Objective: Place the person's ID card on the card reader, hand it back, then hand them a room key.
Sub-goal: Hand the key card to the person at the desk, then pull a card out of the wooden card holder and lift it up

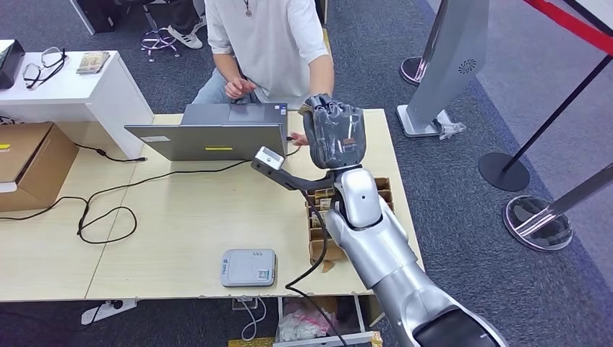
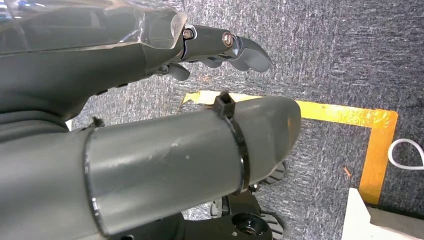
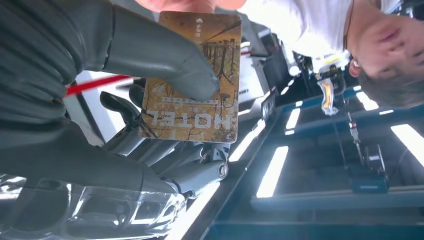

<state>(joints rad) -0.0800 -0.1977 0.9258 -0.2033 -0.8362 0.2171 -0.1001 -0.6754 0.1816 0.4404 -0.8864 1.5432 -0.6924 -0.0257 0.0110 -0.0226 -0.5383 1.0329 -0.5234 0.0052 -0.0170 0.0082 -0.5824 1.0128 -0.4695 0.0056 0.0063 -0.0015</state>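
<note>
The room key [image 3: 192, 80], a brown and gold card with the word HOTEL printed on it, is sitting in the right hand [image 3: 125, 100]; the thick grey thumb [image 3: 165, 60] is pressing on its face and the darker fingers [image 3: 165, 160] are supporting it from behind, so the hand is grasping the card; at the card's far end a small part of the person's hand [image 3: 190, 5] is showing, and I cannot tell if it is touching the card. In the head view the right hand [image 1: 334, 134] is raised above the far right part of the table [image 1: 181, 231], its back turned to the camera, and it is reaching toward the person [image 1: 271, 43], who is sitting at the far side in a light shirt; the card itself is hidden there behind the hand.

Under the right arm, at the right edge of the table, a cardboard box [image 1: 318, 224] with compartments is standing; the card reader [image 1: 248, 267], a flat grey device, is lying near the near edge, left of the box; I cannot see any ID card. A grey laptop [image 1: 217, 134] is standing open at the far side, in front of the person, and a black cable [image 1: 108, 210] is curling over the left part of the table.

The left hand [image 2: 150, 100] is hanging over a grey carpet [image 2: 340, 60] with yellow tape [image 2: 375, 145]; its fingers [image 2: 235, 47] are lying loose and apart and are grasping nothing.
</note>
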